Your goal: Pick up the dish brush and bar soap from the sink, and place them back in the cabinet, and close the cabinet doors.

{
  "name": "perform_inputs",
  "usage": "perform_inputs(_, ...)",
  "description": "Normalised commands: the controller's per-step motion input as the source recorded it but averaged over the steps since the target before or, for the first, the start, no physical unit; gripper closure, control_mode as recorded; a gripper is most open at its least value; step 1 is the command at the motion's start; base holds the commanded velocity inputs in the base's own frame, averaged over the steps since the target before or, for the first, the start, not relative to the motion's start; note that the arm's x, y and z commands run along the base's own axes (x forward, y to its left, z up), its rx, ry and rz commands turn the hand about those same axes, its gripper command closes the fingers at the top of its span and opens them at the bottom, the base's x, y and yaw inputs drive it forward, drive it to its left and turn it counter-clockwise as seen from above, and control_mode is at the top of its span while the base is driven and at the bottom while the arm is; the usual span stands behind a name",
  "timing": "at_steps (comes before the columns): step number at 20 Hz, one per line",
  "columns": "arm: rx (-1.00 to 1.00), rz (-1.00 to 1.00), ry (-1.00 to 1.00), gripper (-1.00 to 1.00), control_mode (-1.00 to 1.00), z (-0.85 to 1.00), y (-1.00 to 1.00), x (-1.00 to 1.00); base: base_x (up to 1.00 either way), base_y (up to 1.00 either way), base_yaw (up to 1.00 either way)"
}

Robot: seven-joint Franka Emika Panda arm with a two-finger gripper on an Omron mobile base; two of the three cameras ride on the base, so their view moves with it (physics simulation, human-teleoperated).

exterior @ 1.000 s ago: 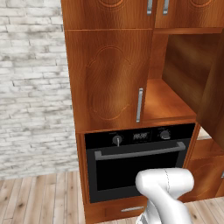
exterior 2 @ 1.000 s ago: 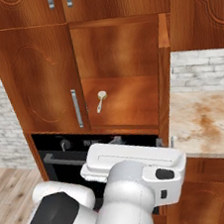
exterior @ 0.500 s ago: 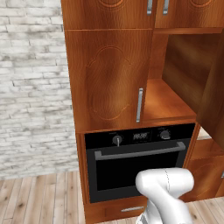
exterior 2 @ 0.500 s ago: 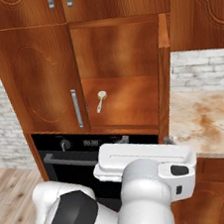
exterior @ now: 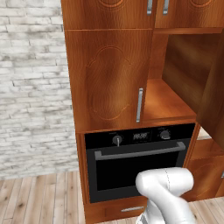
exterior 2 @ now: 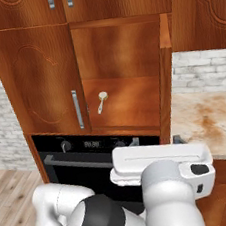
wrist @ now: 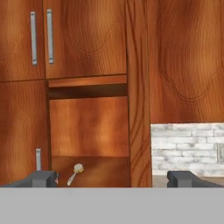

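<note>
Left base view: the cabinet (exterior: 175, 100) stands over a black oven (exterior: 140, 162). Its left door (exterior: 109, 78) is shut, and the right door (exterior: 214, 100) swings out, cut off by the picture's edge. The shelf floor looks bare from this side.

Right base view: the dish brush (exterior 2: 102, 100) lies on the shelf near its left edge, just beside the shut door. The white arm (exterior 2: 163, 174) hides the oven's lower right. The tan counter (exterior 2: 211, 117) sits right of the cabinet.

Hand view: the claw (wrist: 111, 178) has its fingertips (wrist: 43, 178) spread wide apart, holding nothing. The brush lies on the shelf floor beyond the left tip.
</note>
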Motion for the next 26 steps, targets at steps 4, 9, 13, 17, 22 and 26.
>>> perform_inputs(4,0.0,0.08,0.0,-1.0,-1.0,0.0,-0.18,0.09,0.0,0.0,0.0)
perform_inputs(9,0.0,0.06,0.0,-1.0,-1.0,-0.02,-0.15,0.23,0.0,0.0,0.0)
perform_inputs(13,0.0,0.06,0.01,-1.0,-1.0,0.0,-0.17,0.2,0.0,0.0,0.0)
perform_inputs(17,0.0,0.07,0.01,-1.0,-1.0,0.0,-0.21,0.19,0.0,0.0,0.0)
perform_inputs(22,0.0,0.08,0.01,-1.0,-1.0,-0.01,-0.18,0.16,0.0,0.0,0.0)
perform_inputs(26,0.0,0.08,0.0,-1.0,-1.0,-0.07,-0.17,0.15,0.0,0.0,0.0)
